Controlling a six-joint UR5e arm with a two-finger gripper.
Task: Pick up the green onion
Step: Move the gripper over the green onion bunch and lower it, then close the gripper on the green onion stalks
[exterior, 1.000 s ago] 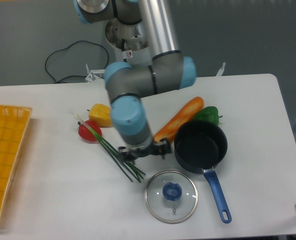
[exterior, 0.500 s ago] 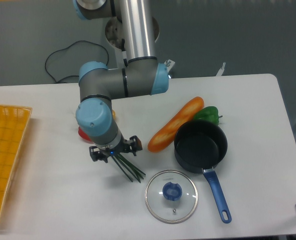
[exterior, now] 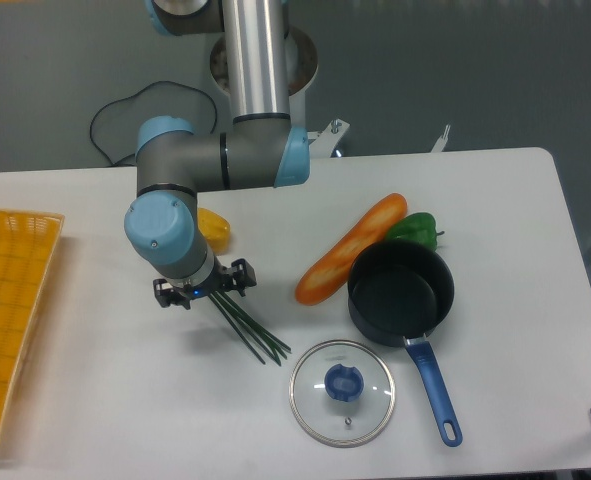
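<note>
The green onion (exterior: 252,329) lies on the white table, its thin dark green stalks running from under the gripper down-right toward the glass lid. Its pale root end is hidden under the arm. My gripper (exterior: 200,291) hangs straight over the upper part of the stalks, seen from above. Its fingertips show on either side of the wrist, spread wide, so it is open and not gripping the onion.
A yellow pepper (exterior: 213,228) peeks out behind the wrist. A bread loaf (exterior: 350,249), a green bell pepper (exterior: 415,229) and a dark pan with a blue handle (exterior: 400,290) lie to the right. A glass lid (exterior: 342,391) sits in front. A yellow basket (exterior: 5,310) is at the left edge.
The arm has swung left along the onion, from over its stalks near the pan to over its upper part. The red item by the root end is now covered by the wrist.
</note>
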